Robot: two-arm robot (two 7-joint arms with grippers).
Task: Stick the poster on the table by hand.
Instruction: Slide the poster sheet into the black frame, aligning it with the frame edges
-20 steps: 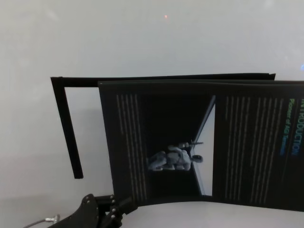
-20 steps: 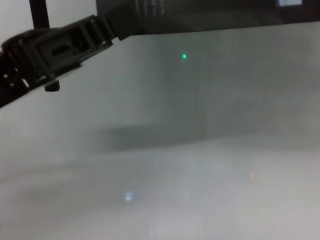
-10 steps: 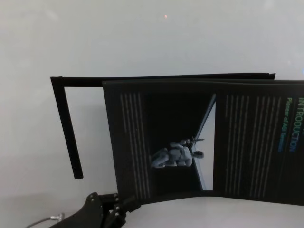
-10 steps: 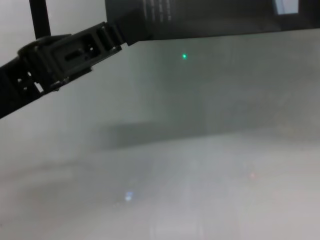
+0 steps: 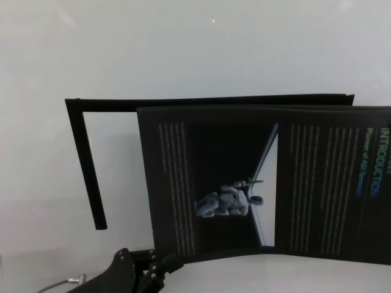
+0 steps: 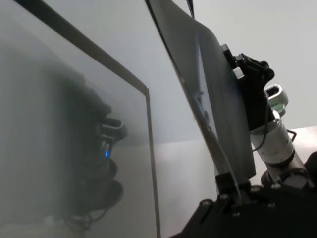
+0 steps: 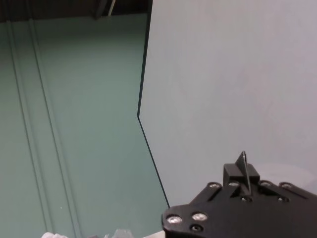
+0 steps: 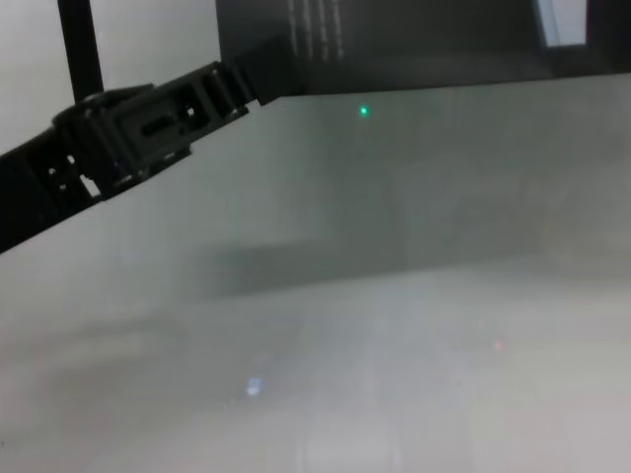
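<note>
Looks like a lab / robot test cell, not a home. Plain pale grey-white worktop (image 5: 201, 55) fills the head and chest views — bare, no household stuff. Thin black L-shaped bar (image 5: 87, 159) lies flat on it. Black poster (image 5: 263, 183) w/ text columns and an "INTRODUCTION" heading — research-poster style. Right wrist view shows a green ribbed wall (image 7: 69, 129), prob. an enclosure panel.

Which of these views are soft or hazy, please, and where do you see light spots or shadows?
Head view: the poster text is too soft to read; a red dot glows on the table. Chest view: hazy, with a green dot, a faint red one and a broad dim shadow band. Left wrist view: a murky reflection of the arm on the pale surface; left claw on the poster's edge. Right wrist view: clear, evenly lit.
</note>
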